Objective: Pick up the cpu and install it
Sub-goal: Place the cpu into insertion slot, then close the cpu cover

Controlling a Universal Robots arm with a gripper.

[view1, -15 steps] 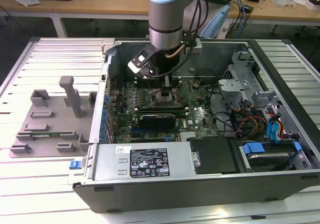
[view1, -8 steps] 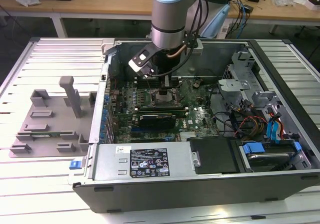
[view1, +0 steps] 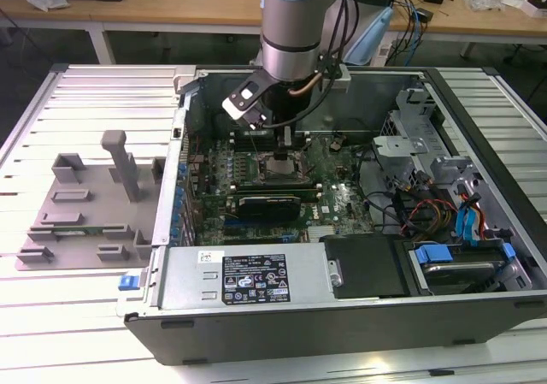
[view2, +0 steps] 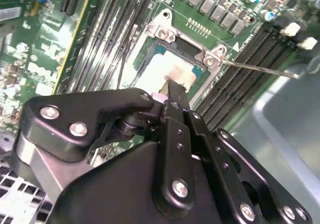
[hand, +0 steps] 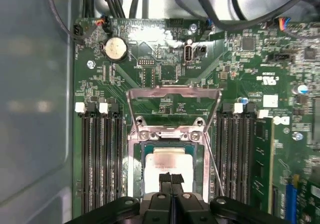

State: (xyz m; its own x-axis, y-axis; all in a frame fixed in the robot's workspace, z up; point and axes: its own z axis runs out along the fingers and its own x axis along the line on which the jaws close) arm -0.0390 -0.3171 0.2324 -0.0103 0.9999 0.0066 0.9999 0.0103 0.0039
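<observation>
The cpu (hand: 167, 160), a small square chip with a pale silvery top, lies flat in the open socket on the green motherboard (hand: 165, 64); it also shows in the second wrist view (view2: 172, 67). The socket's metal bracket (hand: 172, 92) is swung up and open, and its thin lever (view2: 255, 67) sticks out to one side. My gripper (hand: 172, 176) hangs just over the chip's near edge with its two black fingers pressed together and nothing between them. In the exterior view the gripper (view1: 286, 149) reaches down into the open computer case above the socket (view1: 280, 168).
Memory slots (hand: 100, 154) flank the socket on both sides. A grey plastic fixture (view1: 85, 200) lies on the table at the exterior view's left. The case holds a black card (view1: 269, 203), a labelled metal box (view1: 256, 277) and cabled drive bays (view1: 444, 204).
</observation>
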